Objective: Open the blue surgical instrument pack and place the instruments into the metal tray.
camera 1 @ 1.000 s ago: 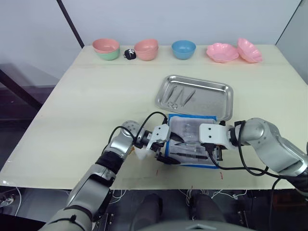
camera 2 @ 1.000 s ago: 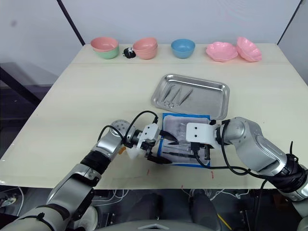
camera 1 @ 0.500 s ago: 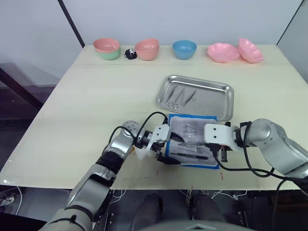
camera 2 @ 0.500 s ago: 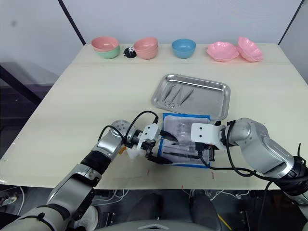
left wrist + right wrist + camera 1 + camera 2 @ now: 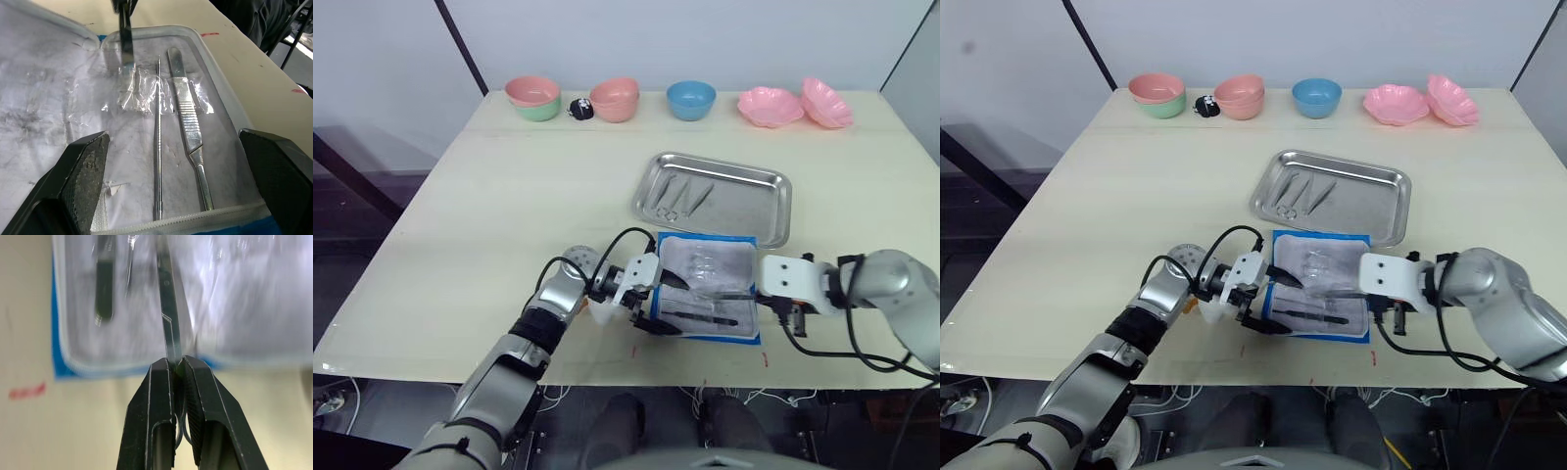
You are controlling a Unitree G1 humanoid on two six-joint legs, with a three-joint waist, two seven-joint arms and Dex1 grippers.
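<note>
The blue surgical instrument pack (image 5: 707, 286) lies open near the table's front edge, with its clear pockets facing up. Inside it lie a thin probe (image 5: 157, 147) and a scalpel handle. My left gripper (image 5: 649, 300) is open at the pack's left edge, its fingers (image 5: 80, 171) spread wide over the pockets. My right gripper (image 5: 762, 294) is at the pack's right edge, shut on a slim metal instrument (image 5: 167, 313) that still reaches over the pack. The metal tray (image 5: 766, 188) stands just behind the pack and holds several instruments (image 5: 681, 199).
Along the far edge stand a pink bowl on a green one (image 5: 531, 98), a small black object (image 5: 579, 108), a pink bowl (image 5: 614, 98), a blue bowl (image 5: 691, 99) and two pink flower-shaped dishes (image 5: 771, 106). A white lump (image 5: 599, 311) sits by my left wrist.
My right gripper has moved to the right, from over the pack to its right edge, drawing the slim instrument along with it. The left gripper has stayed put.
</note>
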